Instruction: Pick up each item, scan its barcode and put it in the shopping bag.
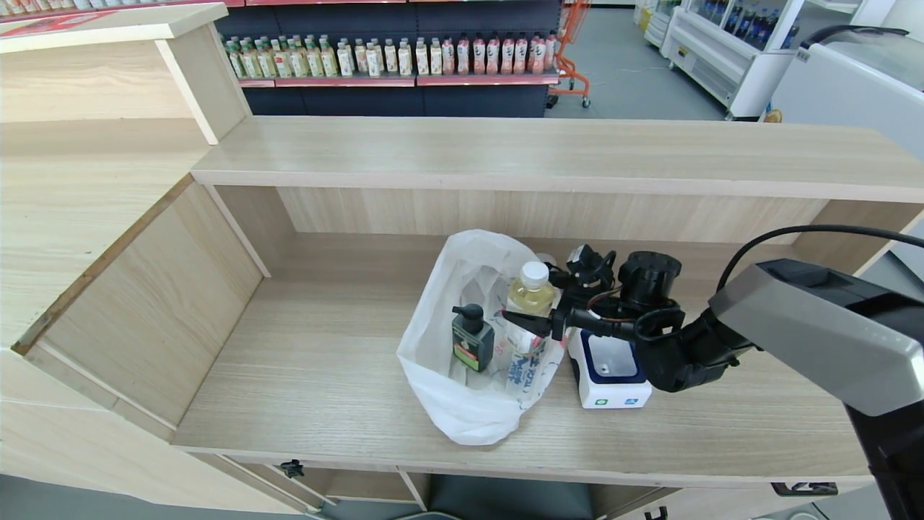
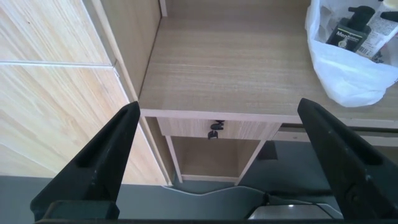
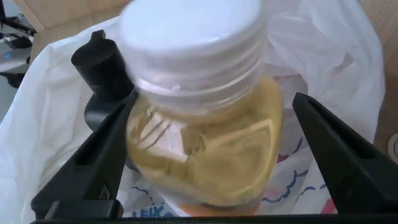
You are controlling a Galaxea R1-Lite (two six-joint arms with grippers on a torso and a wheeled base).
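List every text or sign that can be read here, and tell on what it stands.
Pump bottle label: white print, too small to read.
Blue print by the drink bottle, on its wrap or the shopping bag: blurred, unreadable.
Scanner front: two small icons, no readable text.
Shelf bottles: labels too small.

Camera layout: one head view, two wrist views.
Head view looks forward and down over the table (image 1: 310, 361) from above. Left wrist view sits off the table's near edge, facing across it toward the shopping bag (image 2: 348, 74). Right wrist view hangs very near the bottle (image 3: 199, 143) in that bag. All share the bag.
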